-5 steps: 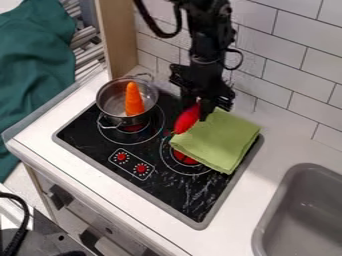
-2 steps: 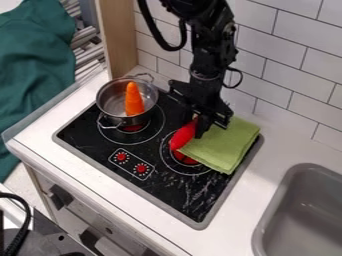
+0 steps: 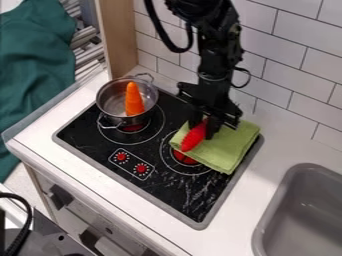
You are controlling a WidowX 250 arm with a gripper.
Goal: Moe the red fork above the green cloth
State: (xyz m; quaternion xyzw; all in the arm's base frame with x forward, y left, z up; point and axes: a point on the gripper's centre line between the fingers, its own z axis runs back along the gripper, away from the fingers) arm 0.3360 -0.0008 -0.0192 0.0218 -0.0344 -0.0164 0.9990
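The black gripper (image 3: 203,129) hangs over the upper left part of the green cloth (image 3: 226,146), shut on the red fork (image 3: 194,139). Only a plump red shape of the fork shows; its upper end is between the fingers and the rest slants down to the left, over the cloth's left side. Whether it touches the cloth I cannot tell. The cloth lies flat across the right rear of the stove, partly covering a red burner mark.
A metal pot (image 3: 112,102) with an orange carrot (image 3: 133,100) in it stands on the stove's left rear burner. A grey sink (image 3: 304,212) is at the lower right, and a tiled wall (image 3: 294,75) rises behind the counter.
The gripper and the red fork first came down toward the front, then shifted right, from the cloth's left edge to over the cloth. Pot and carrot have stayed put.
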